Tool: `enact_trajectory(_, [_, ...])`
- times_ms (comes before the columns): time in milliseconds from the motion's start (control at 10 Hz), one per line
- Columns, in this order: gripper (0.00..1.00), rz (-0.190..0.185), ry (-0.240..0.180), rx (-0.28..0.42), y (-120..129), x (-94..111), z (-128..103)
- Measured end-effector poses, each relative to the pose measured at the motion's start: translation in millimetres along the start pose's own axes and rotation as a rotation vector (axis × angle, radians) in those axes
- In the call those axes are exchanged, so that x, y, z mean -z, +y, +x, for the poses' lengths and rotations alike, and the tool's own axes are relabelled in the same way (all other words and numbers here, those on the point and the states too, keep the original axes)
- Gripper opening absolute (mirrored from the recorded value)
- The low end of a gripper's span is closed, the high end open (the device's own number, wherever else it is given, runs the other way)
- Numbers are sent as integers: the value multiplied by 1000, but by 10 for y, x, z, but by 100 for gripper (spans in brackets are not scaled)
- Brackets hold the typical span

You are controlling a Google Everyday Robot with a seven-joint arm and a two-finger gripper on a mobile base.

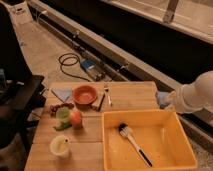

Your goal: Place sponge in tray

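The yellow tray stands on the right front part of the wooden table, with a black-handled brush lying in it. My white arm comes in from the right. My gripper is at the table's right edge, just behind the tray's far right corner. It holds the small blue sponge off the table, well above the tray's rim. The arm hides the fingers.
An orange bowl, a pale blue cloth and cutlery lie at the back of the table. A fruit, a green item and a pale cup are at the left. A black cable lies on the floor behind.
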Motion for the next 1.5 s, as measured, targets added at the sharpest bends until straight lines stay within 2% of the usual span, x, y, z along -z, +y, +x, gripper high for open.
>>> enact_trajectory(100, [0, -40, -9, 17, 69, -82, -1])
enact_trajectory(200, [0, -65, -15, 25, 118, -126, 11])
enact_trajectory(700, [0, -67, -16, 25, 118, -135, 24])
enact_trajectory(900, [0, -93, -31, 24, 168, -223, 30])
enact_trajectory(1100, [0, -138, -50, 13, 361, -414, 91])
enact_trajectory(1300, [0, -202, -69, -11, 635, -605, 202])
enact_trajectory(1500, [0, -248, -85, -27, 780, -753, 246])
